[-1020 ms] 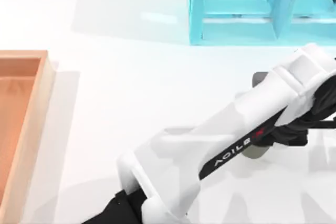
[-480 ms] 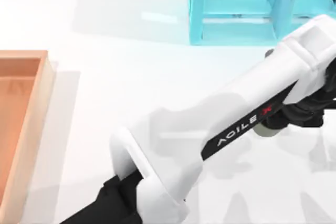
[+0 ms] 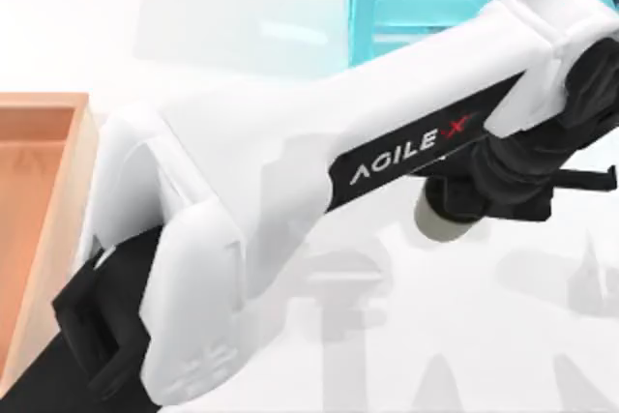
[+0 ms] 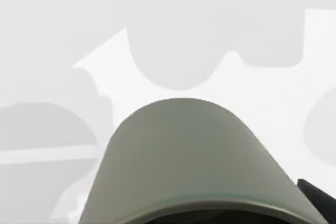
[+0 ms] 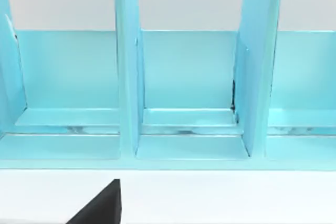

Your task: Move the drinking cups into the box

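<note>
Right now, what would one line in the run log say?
left gripper: over table's right side | holds olive-grey cup | box: at left

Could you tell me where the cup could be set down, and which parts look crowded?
The box at the table's left edge shows a bare orange floor inside its light rim. White table lies bare between the box and the cyan shelf frame. The right side is crowded: the left hand holds the olive-grey cup raised there, close to the shelf.

I count one olive-grey cup, one wooden box, one cyan shelf frame, and one white arm over the tabletop.
</note>
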`<action>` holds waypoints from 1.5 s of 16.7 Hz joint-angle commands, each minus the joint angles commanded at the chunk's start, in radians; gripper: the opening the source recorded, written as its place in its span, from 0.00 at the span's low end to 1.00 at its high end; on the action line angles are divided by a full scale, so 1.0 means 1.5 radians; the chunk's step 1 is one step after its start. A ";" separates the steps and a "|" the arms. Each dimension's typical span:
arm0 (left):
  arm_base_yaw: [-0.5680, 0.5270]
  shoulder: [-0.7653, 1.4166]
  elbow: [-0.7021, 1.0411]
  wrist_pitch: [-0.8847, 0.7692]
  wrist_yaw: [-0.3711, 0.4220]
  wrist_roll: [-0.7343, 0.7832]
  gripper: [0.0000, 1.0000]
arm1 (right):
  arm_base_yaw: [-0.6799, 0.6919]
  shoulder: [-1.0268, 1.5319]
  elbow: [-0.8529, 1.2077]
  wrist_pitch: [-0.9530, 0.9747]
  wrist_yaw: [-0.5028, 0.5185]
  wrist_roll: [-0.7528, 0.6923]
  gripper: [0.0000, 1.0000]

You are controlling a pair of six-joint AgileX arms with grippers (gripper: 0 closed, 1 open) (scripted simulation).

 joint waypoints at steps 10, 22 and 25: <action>0.049 -0.223 -0.319 0.118 -0.002 0.003 0.00 | 0.000 0.000 0.000 0.000 0.000 0.000 1.00; 0.233 -0.280 -0.376 0.078 0.048 0.187 0.00 | 0.000 0.000 0.000 0.000 0.000 0.000 1.00; 0.323 -0.309 -0.403 0.064 0.068 0.270 0.00 | 0.000 0.000 0.000 0.000 0.000 0.000 1.00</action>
